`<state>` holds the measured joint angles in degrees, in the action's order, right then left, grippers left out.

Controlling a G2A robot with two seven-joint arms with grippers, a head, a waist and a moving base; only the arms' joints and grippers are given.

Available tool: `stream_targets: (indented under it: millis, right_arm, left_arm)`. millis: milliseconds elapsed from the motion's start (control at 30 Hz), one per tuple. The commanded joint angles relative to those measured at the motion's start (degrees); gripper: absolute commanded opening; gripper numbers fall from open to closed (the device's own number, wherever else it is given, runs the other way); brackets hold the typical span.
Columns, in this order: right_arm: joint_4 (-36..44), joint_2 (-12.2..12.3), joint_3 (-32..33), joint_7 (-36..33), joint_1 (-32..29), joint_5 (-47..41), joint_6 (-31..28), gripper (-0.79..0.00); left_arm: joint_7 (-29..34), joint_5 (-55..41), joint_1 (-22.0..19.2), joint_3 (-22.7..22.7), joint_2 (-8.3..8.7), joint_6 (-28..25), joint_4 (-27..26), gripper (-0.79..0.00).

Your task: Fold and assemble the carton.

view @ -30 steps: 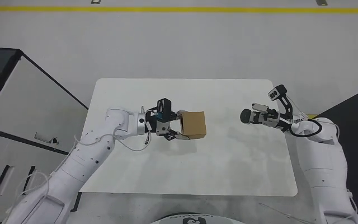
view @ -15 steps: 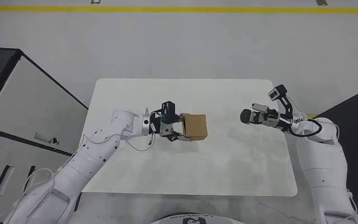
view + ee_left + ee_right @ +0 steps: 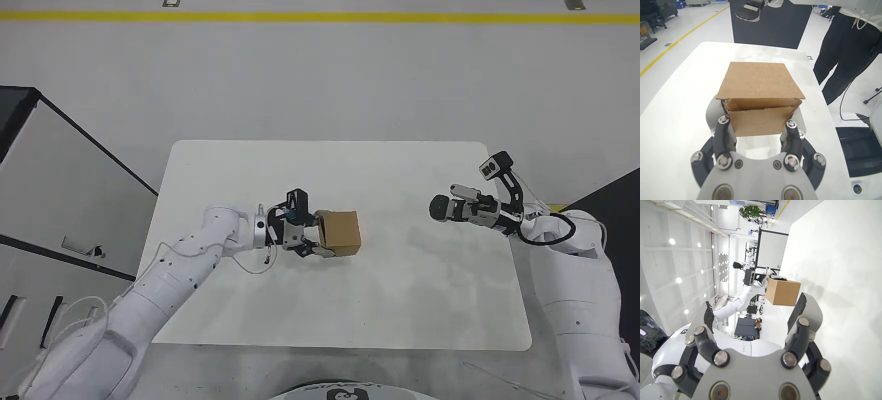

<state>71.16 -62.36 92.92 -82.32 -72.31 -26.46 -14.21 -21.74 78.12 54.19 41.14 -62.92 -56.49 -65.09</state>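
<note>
Roughly mid-task, by the look of it.

Top view: the brown carton [image 3: 340, 232] is held squared-up above the middle of the white worktop [image 3: 430, 300]. The left gripper [image 3: 310, 238] is hard against one end of the carton, jaws clamped on it. The right gripper [image 3: 441, 208] hangs well apart from the carton, off its opposite end, jaws spread and holding nothing.

Left wrist view: the carton [image 3: 757, 83] is plain corrugated board, matte, with raw cut edges that are ragged at the corners. Its top panel is flat. At the end facing the left gripper [image 3: 756, 111], a flap [image 3: 757, 125] lies across the opening with a shallow hollow above it, not closed flush. White fingers [image 3: 711, 111] press on both side walls.

Right wrist view: the right gripper [image 3: 753, 311] has ribbed black pads [image 3: 797, 308] set wide apart. The carton [image 3: 783, 292] lies beyond them, its facing side smooth and closed. It does not yet rest on the worktop but rides just above.

Judgement: the body is erected and the step in hand is lowering the carton to the worktop. The next move probably calls for the left gripper to set the carton down, so it can let go and press the flap home.
</note>
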Motion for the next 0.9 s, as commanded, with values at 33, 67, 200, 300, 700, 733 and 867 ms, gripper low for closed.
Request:
stream_targets:
  millis: [33, 67, 200, 300, 700, 733, 867]
  right_arm:
    - [0.00, 0.00, 0.00, 0.00, 0.00, 0.00, 0.00, 0.000]
    - [0.00, 0.00, 0.00, 0.00, 0.00, 0.00, 0.00, 0.000]
    - [0.00, 0.00, 0.00, 0.00, 0.00, 0.00, 0.00, 0.000]
    - [0.00, 0.00, 0.00, 0.00, 0.00, 0.00, 0.00, 0.000]
    - [0.00, 0.00, 0.00, 0.00, 0.00, 0.00, 0.00, 0.000]
    - [0.00, 0.00, 0.00, 0.00, 0.00, 0.00, 0.00, 0.000]
    - [0.00, 0.00, 0.00, 0.00, 0.00, 0.00, 0.00, 0.000]
  left_arm:
    - [-1.68, 0.93, -0.66, -0.63, -0.36, -0.21, 1.35, -0.785]
    - [-1.68, 0.93, -0.66, -0.63, -0.36, -0.21, 1.35, -0.785]
    - [-1.68, 0.93, -0.66, -0.63, -0.36, -0.21, 1.35, -0.785]
    - [-0.89, 1.03, -0.22, -0.57, -0.37, 1.06, 1.68, -0.785]
    - [-4.08, 4.82, -1.18, -2.74, -1.71, 2.07, 7.21, -0.785]
    - [-5.00, 5.29, -1.33, -2.97, -1.83, 2.03, 7.78, -0.785]
    - [-8.74, 7.13, -2.06, -3.95, -2.37, 2.21, 9.37, -0.785]
